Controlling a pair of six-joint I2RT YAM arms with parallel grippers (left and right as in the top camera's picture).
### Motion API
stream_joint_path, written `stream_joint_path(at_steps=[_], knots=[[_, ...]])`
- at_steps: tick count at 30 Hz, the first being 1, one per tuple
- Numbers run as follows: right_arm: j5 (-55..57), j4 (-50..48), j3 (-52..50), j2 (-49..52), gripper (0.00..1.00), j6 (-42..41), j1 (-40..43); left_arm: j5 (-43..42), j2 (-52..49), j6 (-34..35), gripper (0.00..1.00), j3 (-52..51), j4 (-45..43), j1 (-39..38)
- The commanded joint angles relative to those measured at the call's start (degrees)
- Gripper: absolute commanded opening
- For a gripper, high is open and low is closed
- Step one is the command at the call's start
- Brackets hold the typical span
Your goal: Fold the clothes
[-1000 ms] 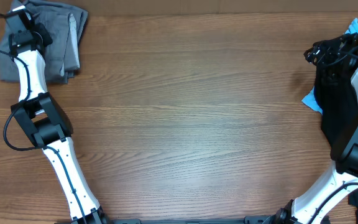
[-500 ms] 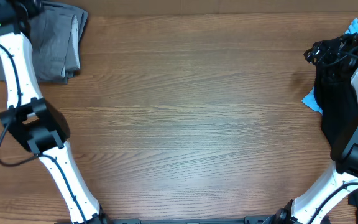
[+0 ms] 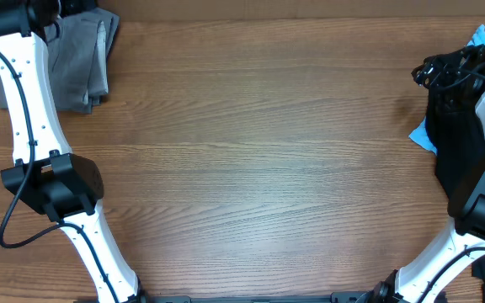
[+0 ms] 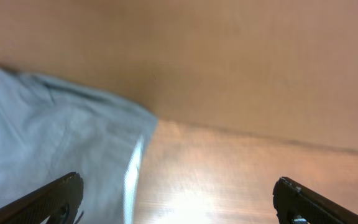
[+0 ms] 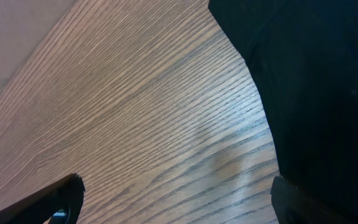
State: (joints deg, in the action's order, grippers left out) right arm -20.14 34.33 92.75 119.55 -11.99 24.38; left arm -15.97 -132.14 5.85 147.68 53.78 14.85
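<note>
The clothes, a pair of grey shorts [image 3: 82, 59], lie folded in a pile at the table's far left corner. In the left wrist view their grey cloth [image 4: 55, 143] fills the left side, its edge ending on bare wood. My left gripper [image 3: 72, 7] hangs over the far edge of the pile. Seen from the wrist, the left gripper [image 4: 179, 205] is open, nothing between its fingers, the left fingertip [image 4: 64, 196] above the cloth. My right gripper [image 5: 176, 202] is open over bare wood beside a black garment [image 5: 316, 81].
The black garment [image 3: 453, 135] lies at the right edge, with light-blue denim [image 3: 422, 135] showing from under it. The right arm's wrist [image 3: 440, 69] sits over that pile. Bare wooden table [image 3: 259, 151] spans the middle.
My left gripper has opened and let go of the grey shorts, and the left arm has stretched toward the far edge. The right arm has not moved.
</note>
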Motion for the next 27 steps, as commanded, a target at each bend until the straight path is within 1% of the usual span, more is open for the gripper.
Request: stream_joint_path(at_steps=[1, 5, 7, 10, 11, 13, 16, 21, 24, 27], knots=[[0.1, -0.2, 1.3, 0.0, 1.00, 0.0, 0.0, -2.1, -0.3, 0.6, 1.00, 0.2, 2.8, 0.0], [-1.1, -0.2, 1.3, 0.0, 1.00, -0.5, 0.0, -2.1, -0.3, 0.6, 1.00, 0.2, 5.1, 0.0], [-5.4, 1.5, 1.3, 0.0, 1.00, -0.5, 0.0, -2.0, -0.3, 0.6, 1.00, 0.2, 5.2, 0.0], [-14.0, 8.4, 1.3, 0.0, 1.00, -0.5, 0.0, -2.0, -0.3, 0.6, 1.00, 0.2, 5.2, 0.0], [-18.4, 8.5, 1.4, -0.4, 1.00, -0.1, 0.1, -2.0, -0.3, 0.6, 1.00, 0.2, 5.2, 0.0], [-20.8, 8.7, 1.4, -1.4, 1.00, 0.9, 0.1, -2.0, -0.3, 0.6, 1.00, 0.2, 5.2, 0.0], [-19.1, 10.8, 1.4, -5.9, 1.00, 3.3, -0.2, -2.0, -0.3, 0.6, 1.00, 0.2, 5.2, 0.0], [-12.9, 14.8, 1.4, -16.5, 1.00, 3.3, -1.9, -1.9, -0.3, 0.6, 1.00, 0.2, 5.2, 0.0], [-8.1, 18.2, 1.4, -25.3, 1.00, 3.3, -4.7, -1.9, -0.3, 0.6, 1.00, 0.2, 5.2, 0.0], [-4.6, 21.9, 1.4, -33.7, 1.00, 3.3, -9.4, -1.9, -0.3, 0.6, 1.00, 0.2, 5.2, 0.0]])
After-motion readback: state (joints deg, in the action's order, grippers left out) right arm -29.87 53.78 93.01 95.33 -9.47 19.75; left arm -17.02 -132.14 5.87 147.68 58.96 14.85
